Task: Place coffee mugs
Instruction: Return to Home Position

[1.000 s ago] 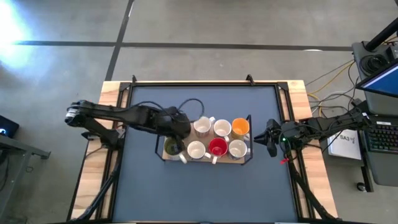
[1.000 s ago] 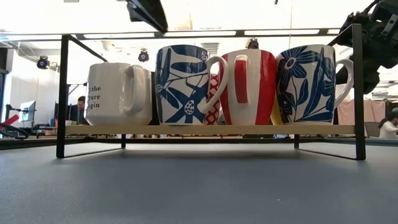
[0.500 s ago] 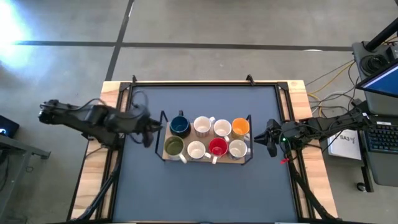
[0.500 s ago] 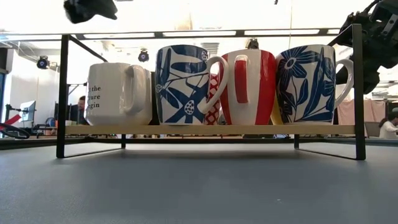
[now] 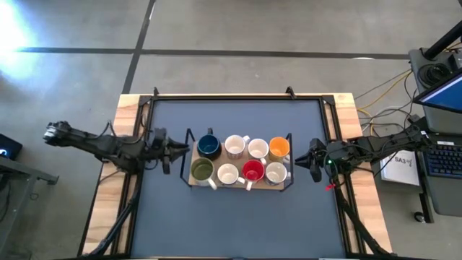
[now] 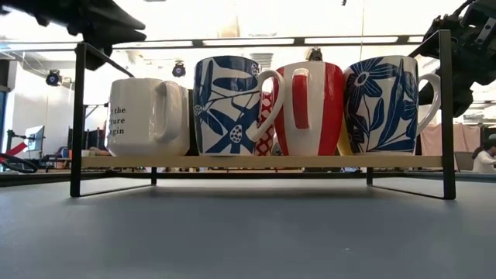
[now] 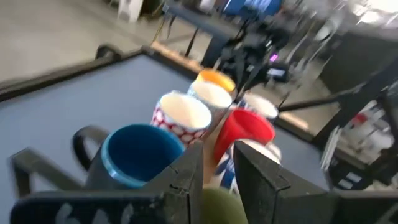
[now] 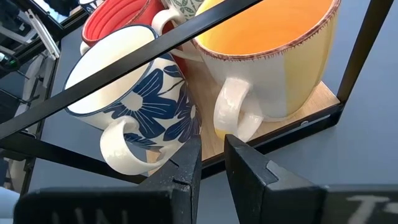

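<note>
Eight mugs stand in two rows on a low black-framed wooden rack (image 5: 283,185). The far row holds dark blue (image 5: 208,146), white (image 5: 234,146), white (image 5: 258,149) and orange (image 5: 279,148). The near row holds olive (image 5: 201,170), white (image 5: 227,174), red (image 5: 252,171) and white (image 5: 275,172). My left gripper (image 5: 173,148) hovers just left of the rack with a narrow gap between its fingers, holding nothing; its wrist view looks over the blue mug (image 7: 134,155). My right gripper (image 5: 312,160) waits off the rack's right end, fingers close together, facing the orange mug (image 8: 267,56).
The rack's black frame posts (image 6: 77,116) stand at its corners, next to both grippers. Bare dark mat (image 5: 238,224) lies on the near side of the rack and more (image 5: 238,115) on the far side. Cables and a desk with equipment (image 5: 433,144) sit beyond the table's right edge.
My left arm has drawn back from above the rack's left end toward the table's left edge, then come down a little beside the rack. The dark blue mug, hidden under the arm a second ago, now shows standing in the far-left place. The right arm has kept still.
</note>
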Available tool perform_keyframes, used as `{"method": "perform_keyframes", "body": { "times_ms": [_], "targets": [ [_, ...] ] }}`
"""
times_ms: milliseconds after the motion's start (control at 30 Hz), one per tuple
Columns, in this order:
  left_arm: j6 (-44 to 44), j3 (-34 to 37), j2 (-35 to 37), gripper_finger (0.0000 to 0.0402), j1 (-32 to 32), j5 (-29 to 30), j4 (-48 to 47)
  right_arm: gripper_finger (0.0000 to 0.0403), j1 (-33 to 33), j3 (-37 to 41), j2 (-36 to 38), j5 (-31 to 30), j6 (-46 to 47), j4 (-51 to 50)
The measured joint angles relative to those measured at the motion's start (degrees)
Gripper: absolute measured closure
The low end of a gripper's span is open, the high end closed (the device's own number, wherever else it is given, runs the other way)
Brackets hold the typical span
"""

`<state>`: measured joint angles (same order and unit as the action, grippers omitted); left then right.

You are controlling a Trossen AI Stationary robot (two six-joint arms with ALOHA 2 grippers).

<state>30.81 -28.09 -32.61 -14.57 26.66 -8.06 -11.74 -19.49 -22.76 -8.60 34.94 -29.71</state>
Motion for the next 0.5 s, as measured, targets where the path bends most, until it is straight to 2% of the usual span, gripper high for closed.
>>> {"method": "perform_keyframes", "body": {
  "times_ms": [133, 333, 500],
  "targets": [
    [-4.5, 7.3, 0.9, 0.0331, 0.0, 0.4, 16.0, 0.0344, 0.0, 0.0, 0.0, 0.0, 0.0, 0.0],
    [-13.9, 15.6, -1.7, 0.0331, 0.1, 4.4, 41.5, 0.0344, 0.0, 0.0, 0.0, 0.0, 0.0, 0.0],
    [-19.7, 19.3, -4.0, 0.0331, 0.5, 11.5, 52.8, 0.0344, 0.0, 0.0, 0.0, 0.0, 0.0, 0.0]
  ]
}}
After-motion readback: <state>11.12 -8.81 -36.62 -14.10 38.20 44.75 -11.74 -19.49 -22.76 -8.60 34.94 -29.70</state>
